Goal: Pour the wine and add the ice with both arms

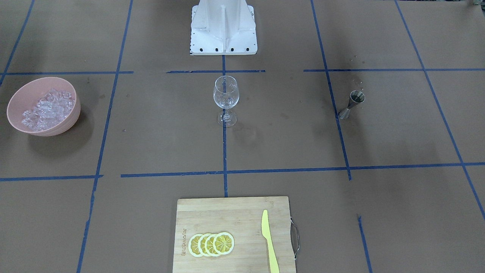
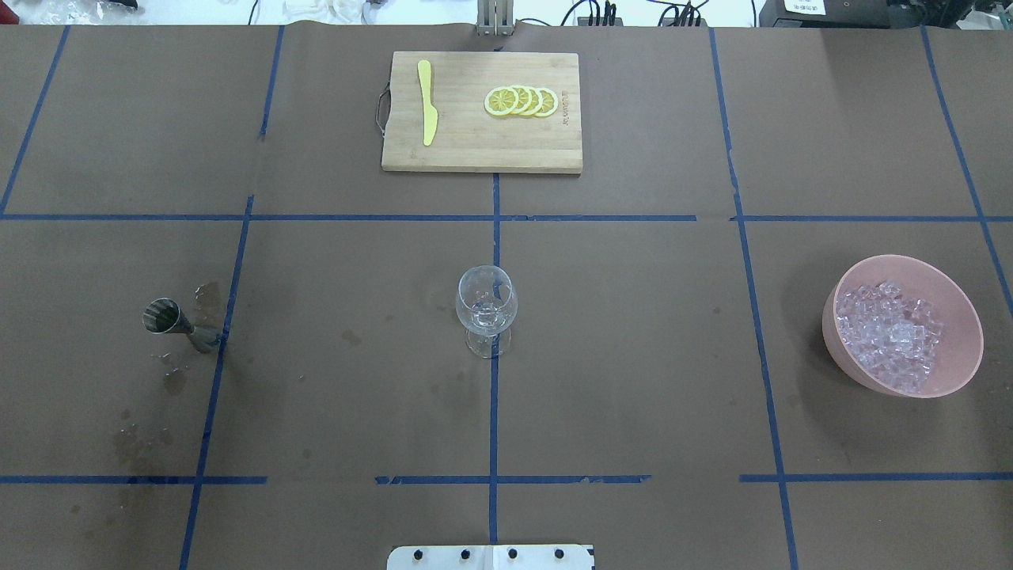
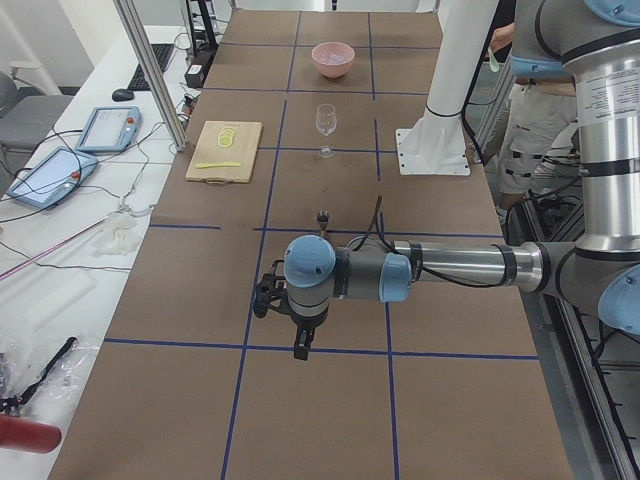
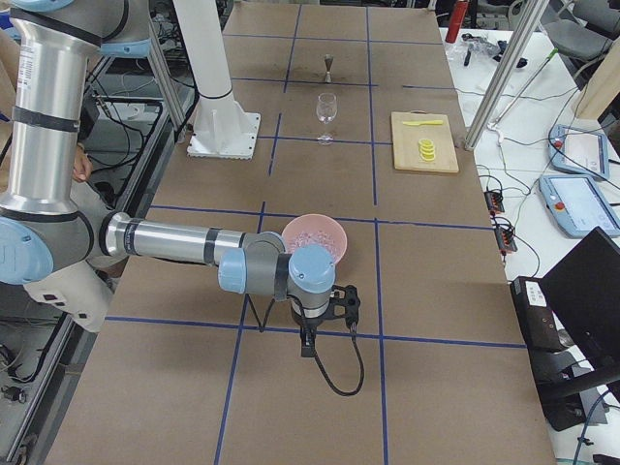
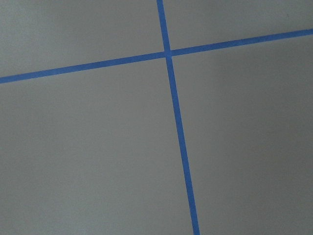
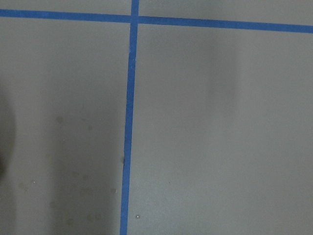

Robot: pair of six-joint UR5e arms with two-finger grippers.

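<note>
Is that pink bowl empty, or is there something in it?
Not empty. The pink bowl holds a heap of clear ice chunks, visible in both the overhead and front-facing views.

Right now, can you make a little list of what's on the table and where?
glass: wine glass, upright, table's middle
ice: ice chunks heaped in pink bowl, robot's right side
jigger: metal jigger, upright, robot's left side
board: cutting board holding lemon slices and yellow knife
arms: left arm and right arm at the table's ends, touching nothing

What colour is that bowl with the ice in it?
The bowl is pale pink, best seen in the overhead view.
</note>
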